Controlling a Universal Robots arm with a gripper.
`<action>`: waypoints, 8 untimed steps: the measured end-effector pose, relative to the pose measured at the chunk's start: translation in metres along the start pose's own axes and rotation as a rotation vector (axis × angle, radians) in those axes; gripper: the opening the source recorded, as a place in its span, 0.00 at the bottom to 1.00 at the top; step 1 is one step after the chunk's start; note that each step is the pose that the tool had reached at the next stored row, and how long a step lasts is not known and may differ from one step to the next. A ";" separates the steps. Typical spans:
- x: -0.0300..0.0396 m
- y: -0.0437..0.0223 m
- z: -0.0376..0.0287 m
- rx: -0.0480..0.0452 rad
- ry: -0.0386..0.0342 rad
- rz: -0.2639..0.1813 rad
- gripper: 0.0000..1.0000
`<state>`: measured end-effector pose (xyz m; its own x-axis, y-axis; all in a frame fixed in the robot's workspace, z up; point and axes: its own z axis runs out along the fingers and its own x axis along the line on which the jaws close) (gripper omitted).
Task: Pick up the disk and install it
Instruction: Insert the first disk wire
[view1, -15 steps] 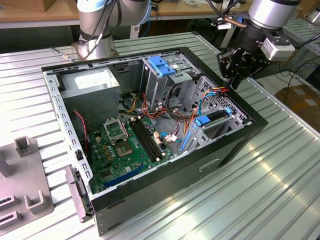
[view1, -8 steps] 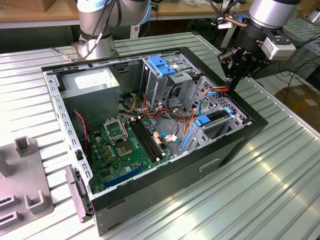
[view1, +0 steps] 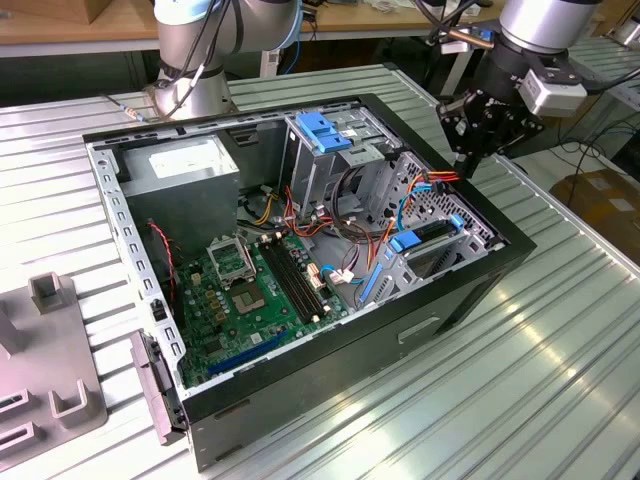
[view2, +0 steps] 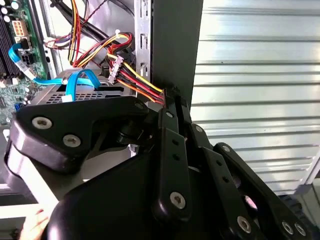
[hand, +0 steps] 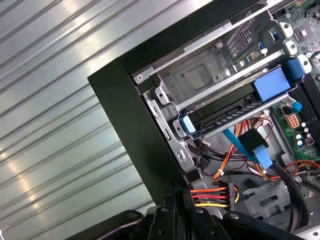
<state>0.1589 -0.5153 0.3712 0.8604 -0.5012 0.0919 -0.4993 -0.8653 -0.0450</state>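
Robot gripper (view1: 468, 160) over the rim of an open computer case (view1: 330, 370), with the disk (view1: 432, 232) sitting in a drive bay.

We see the gripper in the exterior view's upper right, above the case's right edge. Its black fingers (view2: 172, 145) are drawn together, apparently pinching a power connector (hand: 227, 194) with red, yellow and orange wires, though the tips are partly hidden. The disk, with blue tabs, lies in the cage just below the gripper.

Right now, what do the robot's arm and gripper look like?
The arm is a silver-grey cylinder ending in a black wrist section, with a pale grey box mounted beside it. The gripper is matte black, built of flat linkage bars pinned with silver screws.
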 end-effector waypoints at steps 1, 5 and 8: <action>0.0000 0.0000 0.0000 -0.0018 0.0009 0.020 0.16; 0.0000 -0.0001 -0.0001 -0.0111 0.0059 0.084 0.16; 0.0000 0.0000 0.0000 -0.0222 0.0126 0.107 0.16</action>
<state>0.1589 -0.5153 0.3712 0.8009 -0.5903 0.1002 -0.5903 -0.8065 -0.0332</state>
